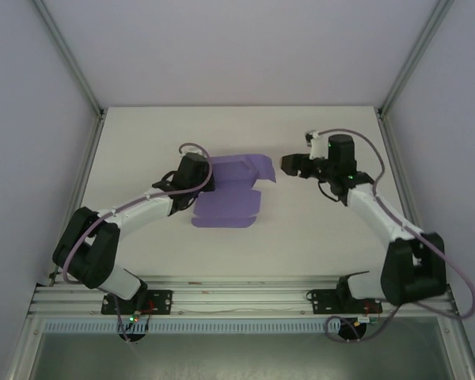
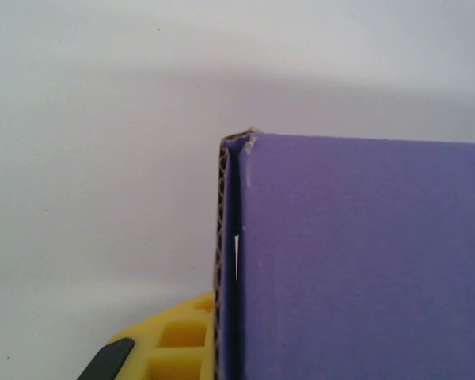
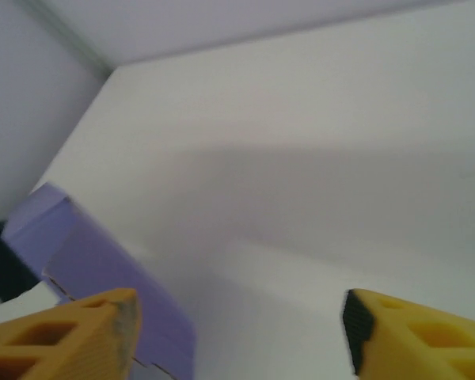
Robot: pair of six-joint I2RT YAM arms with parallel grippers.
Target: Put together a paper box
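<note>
Top external view: the paper box (image 1: 226, 204) lies left of the middle of the white desk (image 1: 317, 229), between the two arms.
Box shape: partly folded. The near panel lies flat on the desk and the far right part stands up from it.
Left hand, place: the left hand (image 1: 199, 176) sits at the box's far left edge, touching the card.
Left hand, state: pressed together, pinching the box's edge.
Left wrist view: a purple panel of the box (image 2: 364, 261) fills the right and lower part. Its cut corrugated edge runs upright, right against one yellow finger (image 2: 178, 340). The other finger is hidden behind the card.
Right hand, place: the right hand (image 1: 289, 165) hangs just to the right of the box's raised part, with a narrow gap of desk between them.
Right hand, state: spread, with nothing between its tips.
Right wrist view: the right hand (image 3: 239, 317) shows two yellow fingers (image 3: 63, 336) well apart over bare desk. The raised purple panel (image 3: 103, 261) stands at lower left, beside one of them. I cannot tell whether they touch.
</note>
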